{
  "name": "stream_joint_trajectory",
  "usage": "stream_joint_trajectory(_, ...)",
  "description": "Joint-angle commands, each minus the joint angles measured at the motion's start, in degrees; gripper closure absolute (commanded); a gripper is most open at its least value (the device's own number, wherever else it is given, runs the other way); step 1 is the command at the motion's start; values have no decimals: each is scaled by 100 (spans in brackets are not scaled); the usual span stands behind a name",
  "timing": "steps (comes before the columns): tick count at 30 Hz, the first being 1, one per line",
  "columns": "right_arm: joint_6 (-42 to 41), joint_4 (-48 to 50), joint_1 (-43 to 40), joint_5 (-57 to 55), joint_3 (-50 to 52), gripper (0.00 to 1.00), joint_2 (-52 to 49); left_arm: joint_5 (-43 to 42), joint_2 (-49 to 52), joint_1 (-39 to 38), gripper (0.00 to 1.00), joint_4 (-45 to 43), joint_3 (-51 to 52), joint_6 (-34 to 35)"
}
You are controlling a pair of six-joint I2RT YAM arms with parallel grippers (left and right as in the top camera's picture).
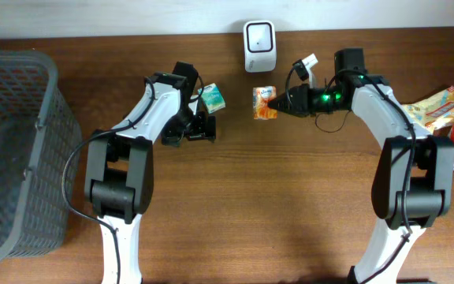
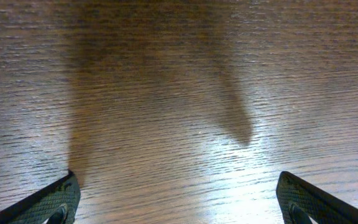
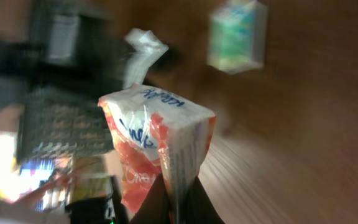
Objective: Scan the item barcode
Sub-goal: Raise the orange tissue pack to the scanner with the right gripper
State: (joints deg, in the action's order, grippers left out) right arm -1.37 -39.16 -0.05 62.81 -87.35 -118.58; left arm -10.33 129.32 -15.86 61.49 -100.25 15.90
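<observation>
The right gripper (image 1: 280,101) pinches the orange-and-white snack packet (image 1: 265,103) by its edge seam, just on the near side of the white scanner (image 1: 258,46); it looks light, crinkly, slippery; the left gripper (image 1: 203,130) gapes wide, empty.

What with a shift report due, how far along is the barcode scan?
Done: the right gripper is shut on an orange packet, away from the snack pile. In hand: it holds the packet just in front of the white scanner. Left: the scan itself; whether the barcode faces the scanner cannot be told. The left gripper is open and empty near a teal box.
</observation>
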Motion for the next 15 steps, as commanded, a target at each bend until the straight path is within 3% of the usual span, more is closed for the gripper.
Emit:
stream_joint_trajectory(1, -664, -426, 4, -1847, -87, 96, 37, -79, 118, -138, 1, -66, 46, -4)
stream_joint_trajectory(5, -667, -1019, 4, -3340, -223, 96, 337, -79, 118, -177, 1, -168, 46, -4)
stream_joint_trajectory(8, -1139, -2083, 4, -5858, -1016, 96, 402, -79, 118, -177, 1, -190, 46, -4)
stream_joint_trajectory(10, -1163, -2573, 2, -6804, -1425, 96, 402, -79, 118, -177, 1, -195, 46, -4)
stream_joint_trajectory(13, -1392, -2645, 0, -6905, -1620, 96, 402, -79, 118, -177, 1, -210, 46, -7)
stream_joint_trajectory(15, -1419, -2435, 39, -6214, -1635, 96, 402, -79, 118, -177, 1, -236, 46, -4)
